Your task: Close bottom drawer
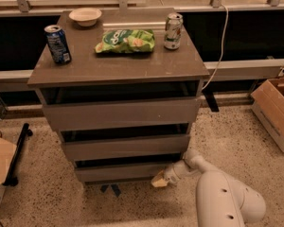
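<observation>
Push should go straight back into cabinet [132,69]: gripper [159,178], open or closed I cannot tell, sits at right end of bottom drawer [120,172] front

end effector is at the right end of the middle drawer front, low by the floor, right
No, wrong drawer. The camera view shows the end effector at the right end of the bottom drawer front, low by the floor.

- Warm, dim indoor light is falling from above onto the desk [132,67], and its top is showing a soft sheen.
- Deep shadow is filling the gap above the bottom drawer [118,172].
- The end effector [160,179], at that drawer's right end, is glowing pale yellow against the shaded floor [236,136].
</observation>
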Motion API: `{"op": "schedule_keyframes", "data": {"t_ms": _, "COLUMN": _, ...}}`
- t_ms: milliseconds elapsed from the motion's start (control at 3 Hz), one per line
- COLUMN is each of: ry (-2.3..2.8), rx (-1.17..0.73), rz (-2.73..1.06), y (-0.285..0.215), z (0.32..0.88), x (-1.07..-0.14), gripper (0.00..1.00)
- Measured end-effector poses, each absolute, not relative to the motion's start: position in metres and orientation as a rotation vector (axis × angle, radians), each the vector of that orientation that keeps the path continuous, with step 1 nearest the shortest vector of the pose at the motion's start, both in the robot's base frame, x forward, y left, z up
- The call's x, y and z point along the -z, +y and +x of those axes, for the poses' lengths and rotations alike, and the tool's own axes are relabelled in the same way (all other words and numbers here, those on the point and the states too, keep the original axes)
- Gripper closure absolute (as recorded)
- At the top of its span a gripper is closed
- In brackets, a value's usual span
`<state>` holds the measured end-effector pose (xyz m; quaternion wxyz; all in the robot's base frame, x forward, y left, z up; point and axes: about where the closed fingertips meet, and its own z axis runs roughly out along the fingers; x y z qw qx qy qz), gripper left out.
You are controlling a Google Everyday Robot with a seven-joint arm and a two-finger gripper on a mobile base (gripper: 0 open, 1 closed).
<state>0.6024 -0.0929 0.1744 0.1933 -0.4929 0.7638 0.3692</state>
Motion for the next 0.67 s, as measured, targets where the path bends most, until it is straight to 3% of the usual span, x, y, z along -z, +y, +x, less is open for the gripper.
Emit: {"op": "schedule_keyframes", "data": {"t_ms": 667, "ry": 2.143, "rx": -1.048, "rz": -1.387, "y": -0.0880, "z": 0.5986, "x": -0.1709, "gripper": 0.16}}
